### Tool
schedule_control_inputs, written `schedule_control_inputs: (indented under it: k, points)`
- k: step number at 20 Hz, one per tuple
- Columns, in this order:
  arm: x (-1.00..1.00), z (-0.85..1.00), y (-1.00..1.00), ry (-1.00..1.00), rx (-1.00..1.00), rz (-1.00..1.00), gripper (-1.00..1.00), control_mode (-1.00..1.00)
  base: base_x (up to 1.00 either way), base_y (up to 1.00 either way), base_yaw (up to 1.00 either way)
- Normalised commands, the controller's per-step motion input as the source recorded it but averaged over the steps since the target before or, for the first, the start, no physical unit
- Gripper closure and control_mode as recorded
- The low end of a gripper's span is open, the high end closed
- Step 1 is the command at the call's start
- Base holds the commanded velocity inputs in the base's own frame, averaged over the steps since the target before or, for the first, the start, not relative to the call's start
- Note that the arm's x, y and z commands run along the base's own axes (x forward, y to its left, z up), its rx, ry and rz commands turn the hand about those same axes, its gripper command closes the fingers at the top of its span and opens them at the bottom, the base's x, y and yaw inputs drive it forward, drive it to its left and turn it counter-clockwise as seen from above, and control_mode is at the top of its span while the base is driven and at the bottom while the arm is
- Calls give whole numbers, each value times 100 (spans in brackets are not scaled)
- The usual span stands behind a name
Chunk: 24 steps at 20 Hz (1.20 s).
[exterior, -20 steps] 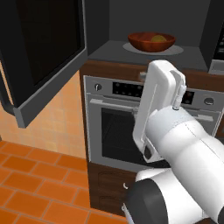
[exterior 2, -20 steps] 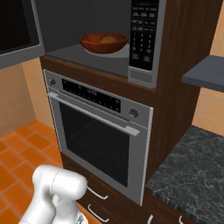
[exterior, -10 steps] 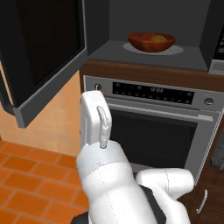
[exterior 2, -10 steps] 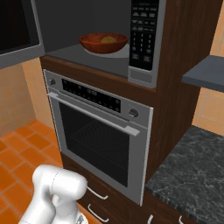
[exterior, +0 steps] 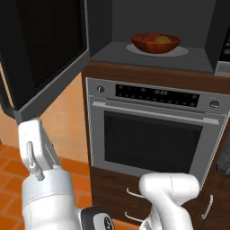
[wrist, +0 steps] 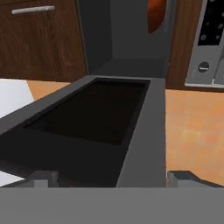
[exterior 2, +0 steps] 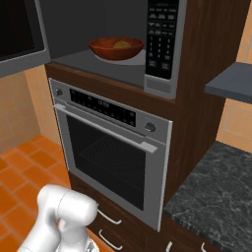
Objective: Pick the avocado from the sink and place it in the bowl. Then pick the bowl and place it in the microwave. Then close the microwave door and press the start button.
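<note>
Looking down the hand view, I see the gripper with its fingertips spread wide apart at the bottom corners, released, nothing gripped. Microwave door sits just beyond them, mid-frame, its dark glass panel facing the camera; I can't tell if they touch. In the left base view the door hangs swung open at upper left, my arm below it at lower left. Further back, the bowl rests inside the microwave at top centre, avocado in it. Oven sits under the microwave.
</note>
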Motion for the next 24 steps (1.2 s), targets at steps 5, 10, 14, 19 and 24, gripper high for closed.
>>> schedule_control_inputs:
  k: [5,10,14,19,24]
  points:
    - [31,-33,89,-3,0,-5,-100,-100,0,0,0]
    - [49,-45,82,0,0,-1,-100,-100,0,0,0]
    - [63,-41,58,0,0,0,-100,-100,0,0,0]
    - [65,-25,40,0,0,0,-100,-100,0,0,0]
    - [72,-16,46,-1,0,0,-100,-100,0,0,0]
